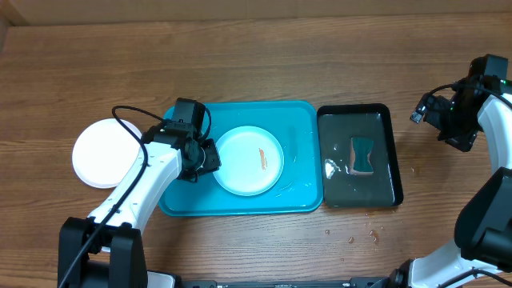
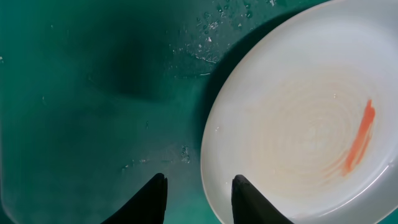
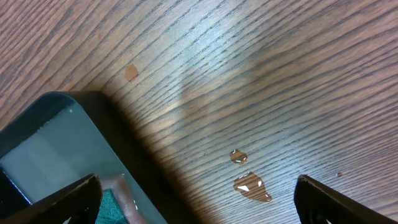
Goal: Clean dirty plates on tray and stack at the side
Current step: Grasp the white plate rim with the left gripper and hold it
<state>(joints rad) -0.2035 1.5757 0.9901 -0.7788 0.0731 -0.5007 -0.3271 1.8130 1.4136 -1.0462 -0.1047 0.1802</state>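
**Overhead and wrist views, one instant.** The turquoise tray (image 1: 300, 128) lies at the middle of the wooden table (image 1: 264, 56) and holds a single round plate (image 1: 249, 160). This plate is pale, with one short red-orange smear (image 1: 262, 158) right of its centre. Beads of water (image 2: 208, 28) stand on the tray floor beside it.

The black tray (image 1: 384, 120) sits just beside the turquoise one, on its right. It holds a shallow film of water and a teal sponge (image 1: 362, 154) with a tan face. A second plate, plain white (image 1: 100, 152), rests on the bare table left of the turquoise tray, with the left arm's cable crossing its right edge.

The left gripper (image 1: 210, 158) is at the smeared plate's left rim. Its jaws are parted and straddle that rim (one finger over the tray floor, the other over the plate), clasping nothing. The right gripper (image 1: 448, 120) hangs over the bare table right of the black tray, with jaws spread wide and empty.

**Hidden or unclear.** The left arm covers the turquoise tray's left rim. The left wrist view cuts off the plate's right and lower parts. The right wrist view shows only one corner of the black tray and a sliver of sponge, with small puddles (image 3: 249, 183) on the wood nearby. The exact tint of the smeared plate cannot be told.
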